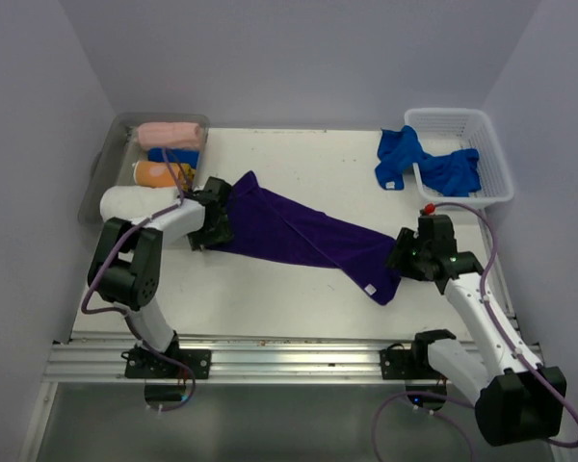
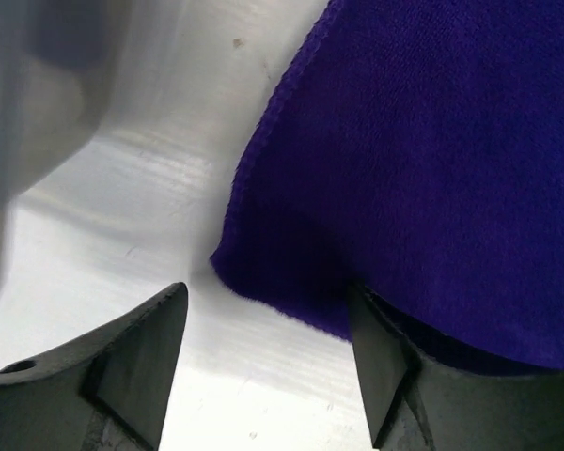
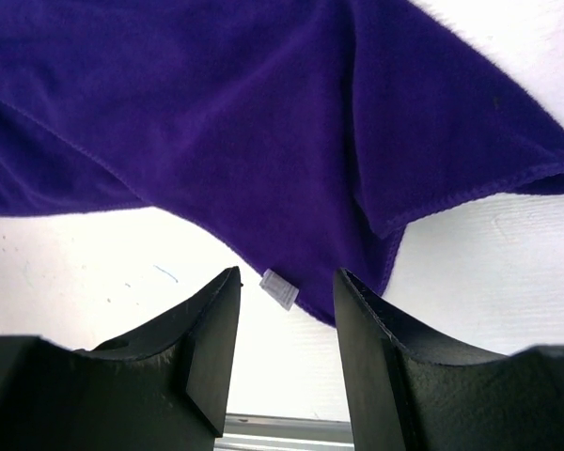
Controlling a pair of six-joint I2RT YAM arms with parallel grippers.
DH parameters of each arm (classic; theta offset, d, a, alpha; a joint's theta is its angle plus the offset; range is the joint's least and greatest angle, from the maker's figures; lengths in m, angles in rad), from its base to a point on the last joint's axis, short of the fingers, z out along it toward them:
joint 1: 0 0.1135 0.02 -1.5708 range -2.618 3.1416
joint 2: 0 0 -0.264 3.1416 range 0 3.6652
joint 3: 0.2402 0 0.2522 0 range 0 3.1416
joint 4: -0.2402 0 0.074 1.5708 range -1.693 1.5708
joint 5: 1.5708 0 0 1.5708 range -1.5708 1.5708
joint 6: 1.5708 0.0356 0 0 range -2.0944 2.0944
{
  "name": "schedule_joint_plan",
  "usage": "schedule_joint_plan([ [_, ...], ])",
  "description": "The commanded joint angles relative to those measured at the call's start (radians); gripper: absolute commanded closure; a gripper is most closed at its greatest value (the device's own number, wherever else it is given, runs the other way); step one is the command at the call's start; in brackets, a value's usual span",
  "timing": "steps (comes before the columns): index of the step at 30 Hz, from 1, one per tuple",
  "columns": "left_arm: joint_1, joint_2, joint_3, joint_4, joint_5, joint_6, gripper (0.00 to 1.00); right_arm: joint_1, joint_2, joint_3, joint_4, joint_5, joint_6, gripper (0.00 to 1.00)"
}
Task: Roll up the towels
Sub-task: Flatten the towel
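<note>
White table (image 1: 270, 289), pale walls (image 1: 270, 58), purple towel (image 1: 299, 231) outstretched, left hand (image 2: 268, 315) and right hand (image 3: 287, 287) parted, empty

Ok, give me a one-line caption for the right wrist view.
Right claw open at a corner of the purple towel, white tag showing between its fingers, on the white table.

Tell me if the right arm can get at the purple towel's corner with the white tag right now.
Probably yes. The right gripper is open just short of the purple towel, and the white tag shows between its fingertips. Nothing appears to block the way.
</note>
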Motion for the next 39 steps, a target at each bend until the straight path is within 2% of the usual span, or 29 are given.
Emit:
schedule_joint_plan([
  [1, 0.007, 0.07, 0.04, 0.07, 0.022, 0.014, 0.32, 0.04, 0.002, -0.011, -0.038, -0.039, 0.012, 0.52],
  [2, 0.007, 0.078, 0.039, 0.077, 0.034, 0.016, 0.37, 0.061, 0.003, -0.014, -0.039, -0.012, 0.024, 0.51],
  [3, 0.007, 0.082, 0.04, 0.088, 0.053, 0.016, 0.51, 0.119, 0.005, -0.022, -0.047, 0.016, 0.053, 0.5],
  [5, 0.005, 0.083, 0.037, 0.094, 0.067, 0.017, 0.68, 0.182, 0.012, -0.029, -0.053, 0.062, 0.088, 0.49],
  [6, 0.007, 0.08, 0.039, 0.091, 0.071, 0.02, 0.9, 0.218, 0.029, -0.041, -0.05, 0.094, 0.116, 0.48],
  [7, 0.007, 0.076, 0.043, 0.087, 0.073, 0.02, 1.0, 0.229, 0.041, -0.051, -0.047, 0.1, 0.13, 0.48],
  [12, 0.007, 0.018, 0.045, 0.067, 0.068, 0.02, 1.0, 0.249, 0.11, -0.081, -0.036, 0.227, 0.176, 0.48],
  [17, 0.007, -0.031, 0.048, 0.053, 0.071, 0.019, 1.0, 0.258, 0.195, -0.074, 0.002, 0.235, 0.208, 0.48],
  [23, 0.007, -0.059, 0.045, 0.047, 0.077, 0.022, 1.0, 0.258, 0.296, -0.144, 0.12, 0.217, 0.266, 0.49],
  [25, 0.007, -0.063, 0.045, 0.048, 0.082, 0.022, 1.0, 0.258, 0.308, -0.161, 0.151, 0.205, 0.273, 0.56],
  [26, 0.007, -0.065, 0.043, 0.05, 0.084, 0.023, 1.0, 0.258, 0.301, -0.161, 0.154, 0.203, 0.282, 0.66],
  [27, 0.007, -0.065, 0.039, 0.05, 0.085, 0.025, 1.0, 0.258, 0.289, -0.155, 0.145, 0.205, 0.283, 0.94],
  [28, 0.007, -0.068, 0.039, 0.05, 0.087, 0.023, 1.0, 0.258, 0.264, -0.146, 0.13, 0.211, 0.285, 1.0],
  [32, 0.007, -0.075, 0.033, 0.05, 0.081, 0.026, 1.0, 0.258, 0.038, -0.022, -0.007, 0.329, 0.258, 1.0],
  [34, 0.007, -0.077, 0.028, 0.051, 0.079, 0.026, 1.0, 0.258, -0.004, 0.049, -0.035, 0.393, 0.227, 1.0],
  [38, 0.007, -0.091, 0.013, 0.054, 0.076, 0.026, 1.0, 0.218, 0.106, 0.256, -0.044, 0.456, 0.101, 1.0],
  [39, 0.007, -0.094, 0.004, 0.056, 0.076, 0.026, 1.0, 0.209, 0.194, 0.324, -0.014, 0.45, 0.084, 1.0],
])
